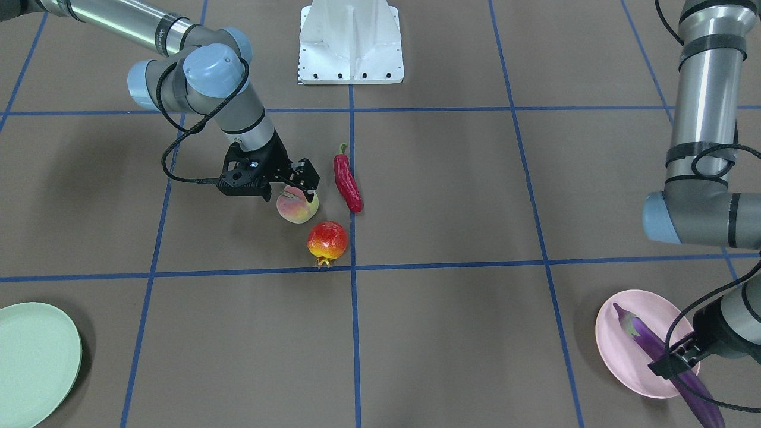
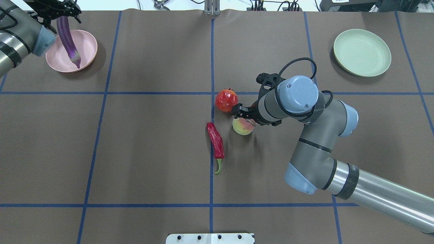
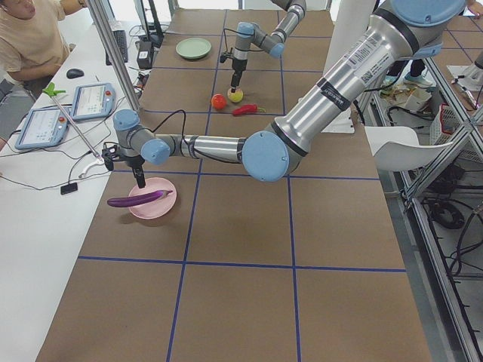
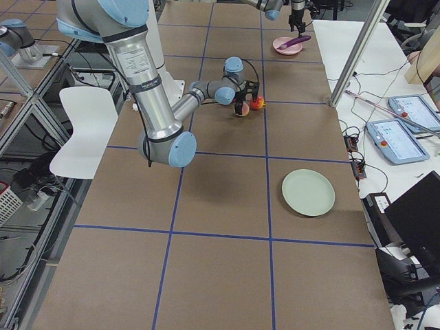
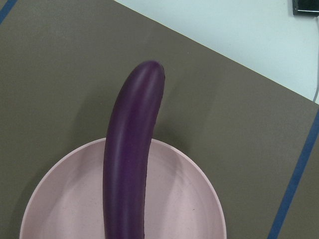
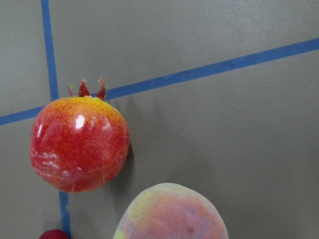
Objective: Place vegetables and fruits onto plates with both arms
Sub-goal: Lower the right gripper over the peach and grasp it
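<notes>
Two plates (image 2: 362,52) (image 2: 86,44), two arms (image 2: 315,152) (image 2: 13,34), and apparently one each: eggplant (image 2: 67,39), chili (image 2: 216,140), peach (image 2: 241,128), pomegranate (image 2: 226,100).

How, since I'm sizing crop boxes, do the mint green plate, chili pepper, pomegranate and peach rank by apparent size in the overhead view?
1. mint green plate, clearly largest.
2. chili pepper, long but thin.
3. pomegranate and peach: alike, unranked; the right gripper hides part of the peach.

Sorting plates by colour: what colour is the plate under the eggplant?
The plate is pale pink; clearest in the overhead view.
</notes>
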Controlling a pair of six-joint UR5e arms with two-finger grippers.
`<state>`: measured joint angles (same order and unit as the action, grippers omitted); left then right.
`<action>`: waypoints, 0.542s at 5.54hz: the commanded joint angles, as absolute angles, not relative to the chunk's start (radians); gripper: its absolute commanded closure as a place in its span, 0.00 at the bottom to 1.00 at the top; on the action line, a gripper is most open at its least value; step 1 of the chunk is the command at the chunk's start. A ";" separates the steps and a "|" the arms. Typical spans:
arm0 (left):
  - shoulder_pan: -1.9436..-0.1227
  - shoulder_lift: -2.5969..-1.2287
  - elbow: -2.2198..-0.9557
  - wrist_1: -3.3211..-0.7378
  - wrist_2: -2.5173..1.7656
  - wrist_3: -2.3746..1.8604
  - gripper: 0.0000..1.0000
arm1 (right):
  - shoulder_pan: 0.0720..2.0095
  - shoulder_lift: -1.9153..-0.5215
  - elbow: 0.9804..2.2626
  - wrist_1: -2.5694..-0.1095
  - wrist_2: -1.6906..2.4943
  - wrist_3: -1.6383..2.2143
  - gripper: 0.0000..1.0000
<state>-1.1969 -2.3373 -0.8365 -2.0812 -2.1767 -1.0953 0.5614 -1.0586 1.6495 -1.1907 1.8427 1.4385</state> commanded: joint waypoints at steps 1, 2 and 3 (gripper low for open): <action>-1.197 -2.336 -0.845 -2.079 -2.177 -1.095 0.00 | 0.554 -1.054 1.634 -1.187 1.842 1.443 0.00; -1.197 -2.335 -0.845 -2.080 -2.177 -1.095 0.00 | 0.549 -1.052 1.631 -1.187 1.841 1.443 0.00; -1.197 -2.336 -0.847 -2.079 -2.177 -1.095 0.00 | 0.549 -1.052 1.623 -1.187 1.841 1.445 0.00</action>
